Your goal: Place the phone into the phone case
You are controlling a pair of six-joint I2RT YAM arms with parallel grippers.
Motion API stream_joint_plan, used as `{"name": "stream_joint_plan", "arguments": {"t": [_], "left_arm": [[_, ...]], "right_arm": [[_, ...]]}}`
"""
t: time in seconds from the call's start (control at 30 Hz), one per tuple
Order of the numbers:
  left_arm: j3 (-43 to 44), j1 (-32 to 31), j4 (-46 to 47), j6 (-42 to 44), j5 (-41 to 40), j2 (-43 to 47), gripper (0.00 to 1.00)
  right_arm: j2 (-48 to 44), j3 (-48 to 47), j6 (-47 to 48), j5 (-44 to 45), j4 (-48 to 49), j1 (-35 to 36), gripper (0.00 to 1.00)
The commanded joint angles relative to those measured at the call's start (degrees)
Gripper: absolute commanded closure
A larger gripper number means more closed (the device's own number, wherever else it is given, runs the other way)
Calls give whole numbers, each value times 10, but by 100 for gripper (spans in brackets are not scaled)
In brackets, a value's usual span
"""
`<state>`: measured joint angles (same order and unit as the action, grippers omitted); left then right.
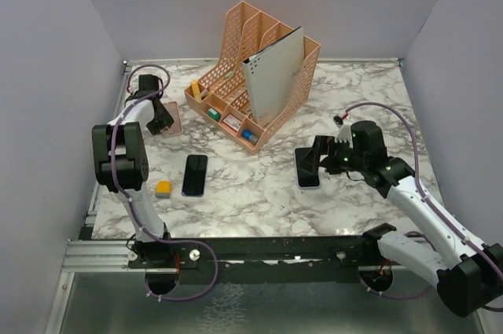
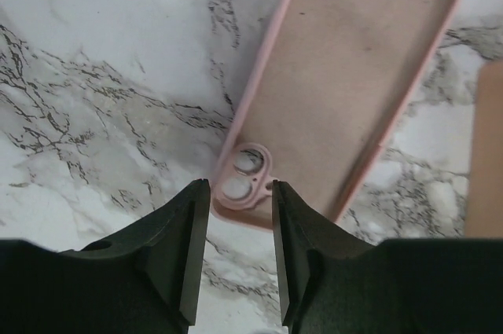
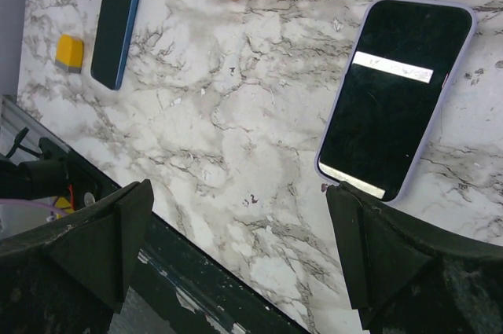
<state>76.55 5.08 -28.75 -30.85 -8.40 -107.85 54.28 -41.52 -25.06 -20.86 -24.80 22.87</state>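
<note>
Pink phone case (image 2: 354, 75) lies flat at far left of the surface (image 1: 259, 200); left gripper (image 2: 240, 247) half-closed astride its camera-cutout end, pinch not discernible. By the lilac-edged phone (image 3: 397, 94) the right gripper (image 3: 240, 192) hangs spread wide; blue phone (image 1: 195, 174) lies left of centre.

White marble-patterned counter (image 1: 259, 200) with grey-black veining, enclosed on the left, rear and right by plain pale lavender-grey walls (image 1: 47, 75). A black metal rail (image 1: 90, 255) runs along the near edge, above a dull grey metal sheet (image 1: 259, 306). Lighting is even and diffuse; shadows are soft.
</note>
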Motion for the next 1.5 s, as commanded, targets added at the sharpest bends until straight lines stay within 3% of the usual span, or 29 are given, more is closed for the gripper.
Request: {"name": "stream_joint_plan", "arguments": {"t": [0.0, 0.23, 0.47, 0.6, 1.1, 1.23, 1.47], "left_arm": [[3, 27, 9, -6, 19, -35, 58], [-3, 35, 23, -3, 28, -55, 60], [-7, 35, 25, 4, 47, -55, 89], [-6, 35, 24, 14, 61, -37, 99], [-26, 34, 30, 7, 114, 80, 100], [-67, 26, 49, 6, 137, 135, 100], [-148, -34, 69, 43, 202, 233, 100]], "right_arm": [[-9, 18, -9, -3, 8, -1, 0], [-9, 13, -10, 0, 0, -1, 0], [-19, 6, -10, 15, -9, -1, 0], [-22, 8, -11, 14, -11, -1, 0], [-61, 12, 5, 59, -40, -1, 0], [-80, 1, -18, 101, -49, -1, 0], [-92, -12, 5, 50, -26, -1, 0]]}}
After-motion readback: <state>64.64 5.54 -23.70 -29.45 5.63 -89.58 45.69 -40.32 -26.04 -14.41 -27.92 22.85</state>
